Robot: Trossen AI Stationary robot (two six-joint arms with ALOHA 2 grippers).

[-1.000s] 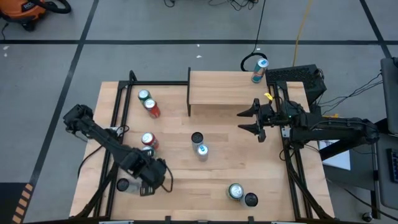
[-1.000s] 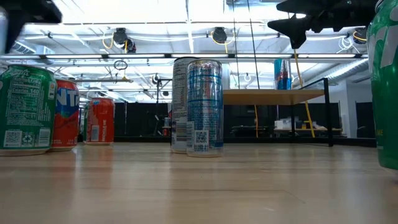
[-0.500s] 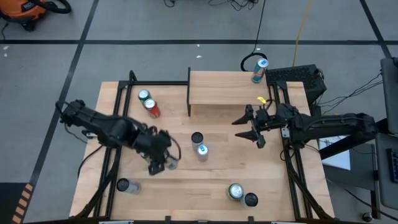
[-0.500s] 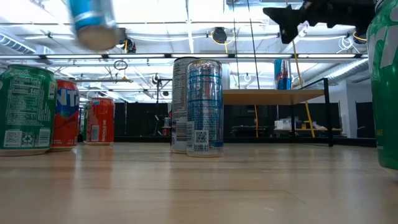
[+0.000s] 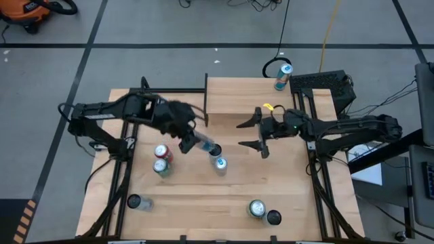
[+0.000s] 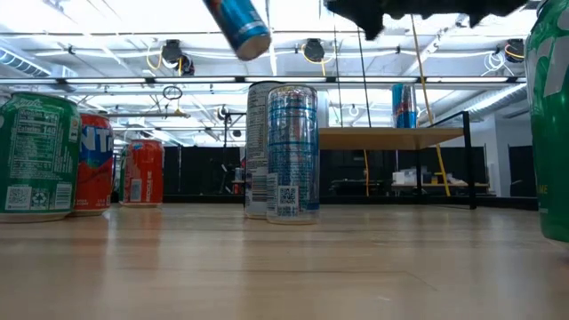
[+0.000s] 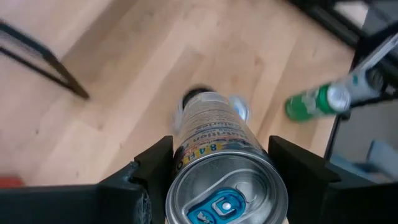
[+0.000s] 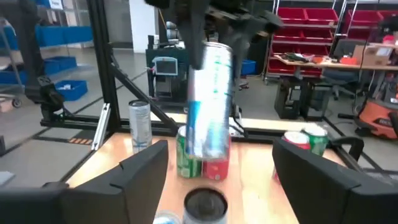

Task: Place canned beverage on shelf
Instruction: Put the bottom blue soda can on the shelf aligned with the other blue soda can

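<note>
I have the left gripper (image 5: 186, 139) up off the table, its jaws pinching a slim blue and silver can (image 5: 203, 144) by the top end. In the left wrist view that can (image 7: 219, 167) sits squarely between the two dark fingers (image 7: 152, 167), pull-tab end toward the camera. From above, the can lies tilted, its body pointing toward the middle of the table, just in front of the shelf (image 5: 237, 96). The low view shows its lower end (image 6: 238, 27) hanging high in the air at an angle.

The right gripper (image 5: 256, 133) is also raised, near the shelf's front right part, jaws spread wide with nothing between them. It faces the left gripper; the right wrist view looks straight at the held can (image 8: 210, 102).

The shelf stands at the far middle of the table (image 5: 291, 203). From the low view, one blue and red can (image 6: 404, 106) appears on or behind it; I cannot tell which.

On the table: two upright cans at centre (image 5: 217, 157), a red can and a green one left of centre (image 5: 161, 160), a silver can near the front left (image 5: 135, 202), and two more front right (image 5: 263, 211).
</note>
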